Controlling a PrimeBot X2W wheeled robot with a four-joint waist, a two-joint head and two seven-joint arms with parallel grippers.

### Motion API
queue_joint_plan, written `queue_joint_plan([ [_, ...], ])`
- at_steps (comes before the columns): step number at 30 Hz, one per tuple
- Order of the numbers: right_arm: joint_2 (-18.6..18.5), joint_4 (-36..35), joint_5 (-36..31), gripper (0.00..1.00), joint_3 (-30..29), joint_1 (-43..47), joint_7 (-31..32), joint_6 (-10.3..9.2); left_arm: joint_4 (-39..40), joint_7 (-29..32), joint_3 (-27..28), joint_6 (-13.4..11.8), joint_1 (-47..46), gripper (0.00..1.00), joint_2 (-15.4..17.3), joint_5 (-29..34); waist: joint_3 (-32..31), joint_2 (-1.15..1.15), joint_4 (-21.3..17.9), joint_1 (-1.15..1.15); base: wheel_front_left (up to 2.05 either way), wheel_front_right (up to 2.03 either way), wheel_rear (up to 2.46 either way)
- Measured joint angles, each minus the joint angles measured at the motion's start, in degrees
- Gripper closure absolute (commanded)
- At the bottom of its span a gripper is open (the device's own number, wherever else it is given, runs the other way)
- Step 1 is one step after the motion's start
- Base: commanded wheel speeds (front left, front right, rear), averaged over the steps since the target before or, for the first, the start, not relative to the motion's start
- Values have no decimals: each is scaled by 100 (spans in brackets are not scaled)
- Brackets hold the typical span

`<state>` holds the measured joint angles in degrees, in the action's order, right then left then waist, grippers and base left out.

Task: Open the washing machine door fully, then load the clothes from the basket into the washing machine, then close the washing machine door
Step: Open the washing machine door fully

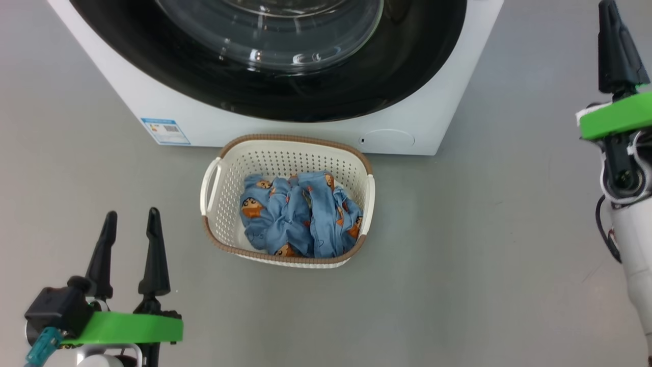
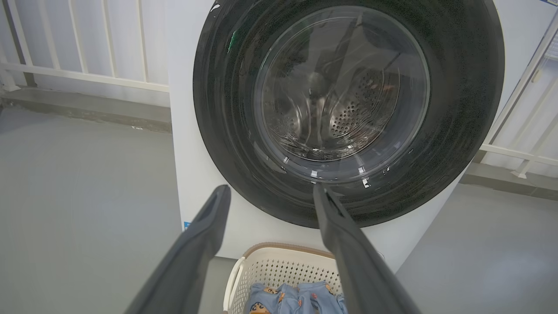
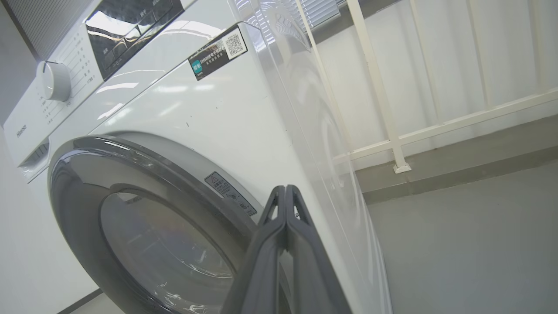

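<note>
The right gripper (image 3: 285, 192) is holding its fingers pressed together on nothing, raised near the washing machine's (image 3: 209, 122) right front edge. The left gripper (image 1: 131, 216) is hovering spread wide, empty, pointing at the washing machine door (image 2: 226, 109), which is sitting shut. The clothes (image 1: 300, 219) are lying bunched in the basket (image 1: 285, 143) on the floor (image 1: 458, 280) just before the machine.
</note>
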<state>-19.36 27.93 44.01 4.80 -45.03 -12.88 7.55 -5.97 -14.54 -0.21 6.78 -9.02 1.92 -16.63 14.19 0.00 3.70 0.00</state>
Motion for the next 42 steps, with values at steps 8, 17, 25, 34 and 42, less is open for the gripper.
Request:
queue_joint_plan([
  [8,-191,406,1535,100,-19,-649,811,0,20,0,-3,3,-166,0,-5,0,239,0,110,0,0,0,0],
  [17,-465,1023,2839,100,-2,-1407,2053,0,45,0,-66,11,-385,0,-11,-10,510,0,233,0,0,0,0],
  [25,-612,1350,3386,100,87,-1881,2882,0,63,0,-111,14,-475,0,-14,-36,728,0,381,0,0,0,0],
  [34,-638,1369,3542,100,378,-2296,3304,0,66,0,-196,47,-686,0,-16,-126,994,0,518,0,0,0,0],
  [42,-656,1385,3589,100,582,-2769,3682,0,67,0,-282,47,-825,0,-19,-265,1258,0,631,0,0,0,0],
])
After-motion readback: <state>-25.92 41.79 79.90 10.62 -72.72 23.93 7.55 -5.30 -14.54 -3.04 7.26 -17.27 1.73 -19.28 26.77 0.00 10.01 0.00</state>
